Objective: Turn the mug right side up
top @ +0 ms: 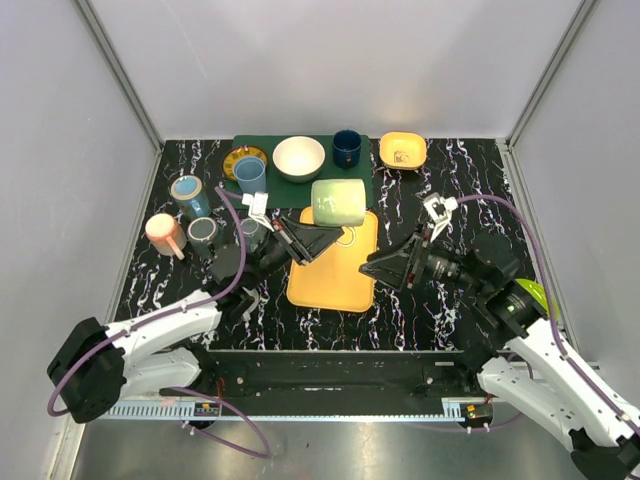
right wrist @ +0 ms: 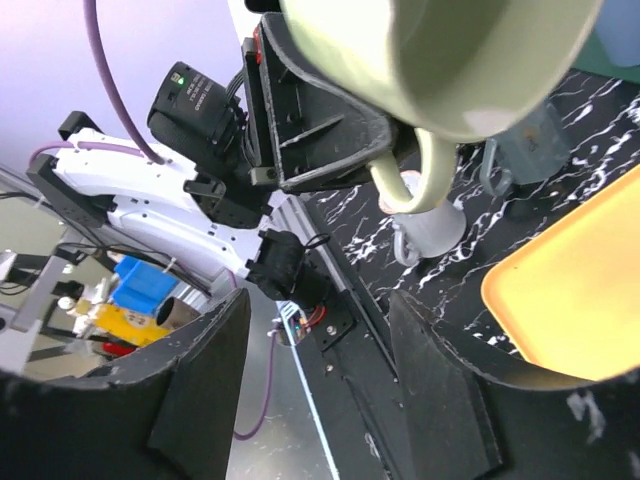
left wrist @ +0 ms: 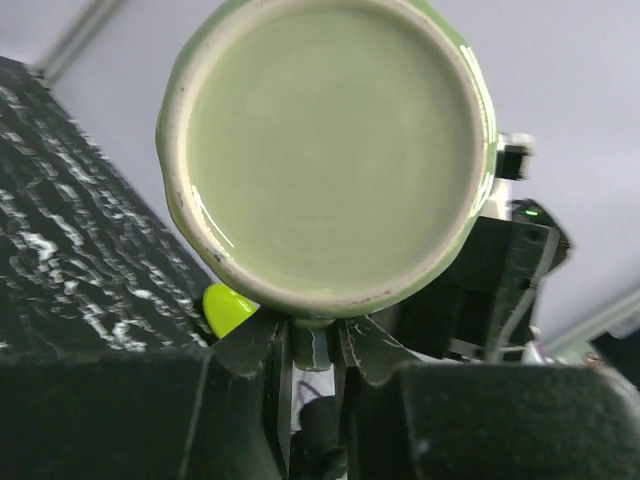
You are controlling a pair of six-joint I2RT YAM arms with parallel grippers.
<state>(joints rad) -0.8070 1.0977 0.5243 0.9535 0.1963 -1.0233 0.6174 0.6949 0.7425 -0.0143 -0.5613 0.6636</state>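
The pale green mug [top: 338,202] hangs in the air over the far end of the yellow tray [top: 335,280]. It lies on its side. Its base faces the left wrist camera [left wrist: 325,150] and its open mouth faces the right wrist camera [right wrist: 450,60]. My left gripper [top: 338,236] is shut on the mug's handle [left wrist: 312,350], which points down [right wrist: 425,185]. My right gripper [top: 366,266] is open and empty, just right of the tray, its fingers [right wrist: 200,390] pointing at the left arm.
A green mat [top: 372,185] at the back holds a white bowl [top: 299,158], a dark blue cup [top: 347,148] and a light blue cup [top: 250,174]. A yellow bowl [top: 402,151] sits back right. A pink cup [top: 165,234] and grey mugs [top: 202,232] stand at the left.
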